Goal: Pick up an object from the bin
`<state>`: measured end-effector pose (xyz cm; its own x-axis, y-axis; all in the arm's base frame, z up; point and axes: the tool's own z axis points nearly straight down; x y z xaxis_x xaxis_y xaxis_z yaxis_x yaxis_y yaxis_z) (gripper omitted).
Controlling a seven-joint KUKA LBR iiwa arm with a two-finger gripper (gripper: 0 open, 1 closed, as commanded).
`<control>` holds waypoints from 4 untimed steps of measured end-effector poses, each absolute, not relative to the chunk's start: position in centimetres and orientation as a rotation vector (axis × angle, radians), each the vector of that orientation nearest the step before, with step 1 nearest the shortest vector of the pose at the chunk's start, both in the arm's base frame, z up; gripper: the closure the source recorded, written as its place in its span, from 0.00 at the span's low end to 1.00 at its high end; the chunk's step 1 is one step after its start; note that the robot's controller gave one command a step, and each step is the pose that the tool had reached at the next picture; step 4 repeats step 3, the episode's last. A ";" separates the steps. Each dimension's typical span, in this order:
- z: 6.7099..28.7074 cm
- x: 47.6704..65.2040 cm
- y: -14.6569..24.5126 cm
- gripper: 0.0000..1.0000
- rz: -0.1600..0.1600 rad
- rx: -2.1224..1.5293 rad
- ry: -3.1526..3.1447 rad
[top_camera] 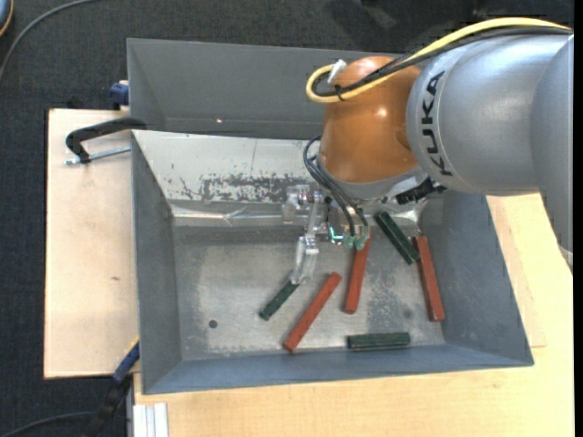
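Note:
My gripper (305,262) hangs below the orange wrist cover, near the middle of the bin floor. Its metal tip ends just above the upper end of a dark green stick (278,300) that lies slanted on the floor. I cannot tell whether it touches that stick. A red stick (311,311) lies slanted just right of the green one. Another red stick (354,279) stands nearly upright in the view, right of the gripper, with its top end hidden under the wrist.
A third red stick (430,279) and a dark green stick (396,237) lie by the right wall. One more dark green stick (378,340) lies flat along the front wall. The arm covers the bin's back right part.

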<state>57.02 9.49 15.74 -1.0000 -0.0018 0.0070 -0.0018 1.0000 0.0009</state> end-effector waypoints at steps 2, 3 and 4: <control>7.1 54.2 7.2 1.00 -0.003 0.261 -3.133; 22.0 53.7 6.4 1.00 -0.002 0.235 -3.147; 22.0 53.7 6.4 1.00 -0.002 0.235 -3.147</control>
